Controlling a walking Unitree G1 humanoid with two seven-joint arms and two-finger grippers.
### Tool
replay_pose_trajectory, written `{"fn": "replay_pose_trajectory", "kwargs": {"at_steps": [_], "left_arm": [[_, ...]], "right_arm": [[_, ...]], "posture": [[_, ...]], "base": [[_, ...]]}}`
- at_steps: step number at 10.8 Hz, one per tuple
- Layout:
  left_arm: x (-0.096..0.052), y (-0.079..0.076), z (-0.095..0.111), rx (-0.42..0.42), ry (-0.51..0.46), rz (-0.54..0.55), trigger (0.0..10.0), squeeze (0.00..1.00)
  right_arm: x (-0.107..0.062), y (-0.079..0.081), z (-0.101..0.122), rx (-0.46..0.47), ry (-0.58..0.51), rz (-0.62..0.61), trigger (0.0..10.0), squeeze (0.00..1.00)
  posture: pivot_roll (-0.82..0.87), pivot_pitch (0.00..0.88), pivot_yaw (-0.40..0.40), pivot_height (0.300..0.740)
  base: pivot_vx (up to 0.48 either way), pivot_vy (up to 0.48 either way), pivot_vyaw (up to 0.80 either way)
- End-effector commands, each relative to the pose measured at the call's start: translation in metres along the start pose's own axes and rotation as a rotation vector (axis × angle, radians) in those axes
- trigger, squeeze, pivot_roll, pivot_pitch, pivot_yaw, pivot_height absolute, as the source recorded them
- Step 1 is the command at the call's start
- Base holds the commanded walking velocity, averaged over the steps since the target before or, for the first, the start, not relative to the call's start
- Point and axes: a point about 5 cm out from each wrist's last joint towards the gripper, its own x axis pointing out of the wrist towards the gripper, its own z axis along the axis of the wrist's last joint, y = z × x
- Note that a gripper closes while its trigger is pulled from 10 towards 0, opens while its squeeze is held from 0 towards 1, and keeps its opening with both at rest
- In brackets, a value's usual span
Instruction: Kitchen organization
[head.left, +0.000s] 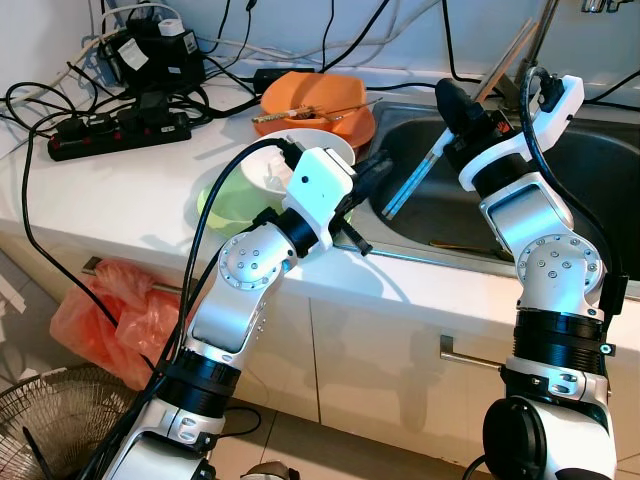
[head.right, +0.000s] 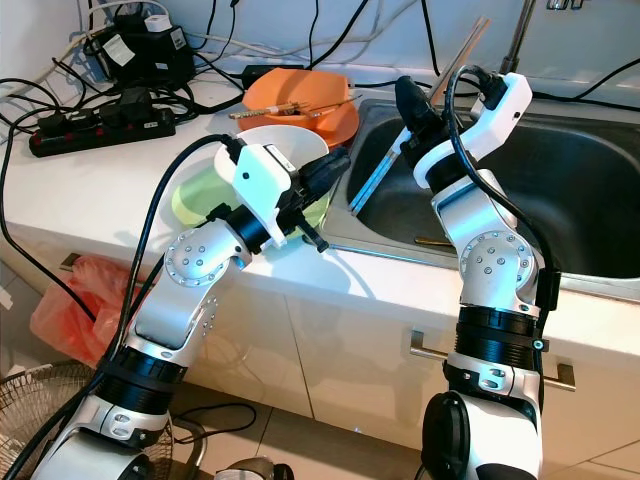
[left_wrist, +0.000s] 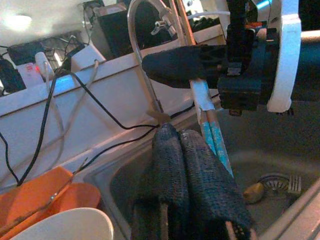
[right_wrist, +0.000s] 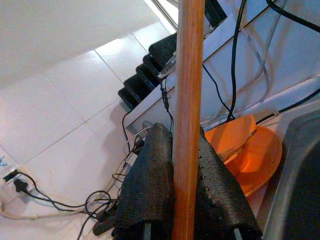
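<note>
Head views: over the sink (head.left: 590, 190), the right gripper (head.left: 462, 108) clamps one pair of chopsticks (head.left: 410, 186), wooden with blue lower ends. Left wrist view: left gripper (left_wrist: 192, 150), fingers pressed together, beside the sink. Right wrist view: wooden shaft between fingers (right_wrist: 150, 185).

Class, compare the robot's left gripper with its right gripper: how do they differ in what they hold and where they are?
The right gripper is shut on chopsticks that slant down into the sink; the left gripper is shut on nothing. The right gripper is raised above the basin; the left gripper hovers by the sink's edge. Both have black fingers.
</note>
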Motion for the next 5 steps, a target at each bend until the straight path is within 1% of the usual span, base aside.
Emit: {"fn": "replay_pose_trajectory", "kwargs": {"at_steps": [1,3,4,5], "left_arm": [[0.0,0.002,0.0,-0.018,0.003,0.0,10.0,1.0],[-0.001,-0.015,0.001,-0.128,0.012,-0.138,10.0,1.0],[-0.001,-0.02,0.003,-0.155,0.015,-0.179,10.0,1.0],[0.0,-0.023,0.006,-0.162,0.014,-0.206,10.0,1.0]], "right_arm": [[0.001,-0.001,-0.001,0.001,-0.001,-0.012,0.0,0.0],[0.001,-0.003,-0.001,-0.004,-0.002,-0.024,0.0,0.0],[0.001,-0.004,-0.001,-0.01,-0.004,-0.033,0.0,0.0],[0.002,-0.006,0.0,-0.02,-0.009,-0.05,0.0,0.0]], "posture": [[0.18,0.0,0.073,0.74],[0.19,0.0,0.067,0.74],[0.19,0.0,0.067,0.74],[0.19,0.0,0.062,0.74]], "base": [[0.0,0.0,0.0],[0.0,0.0,0.0],[0.0,0.0,0.0],[0.0,0.0,0.0]]}}
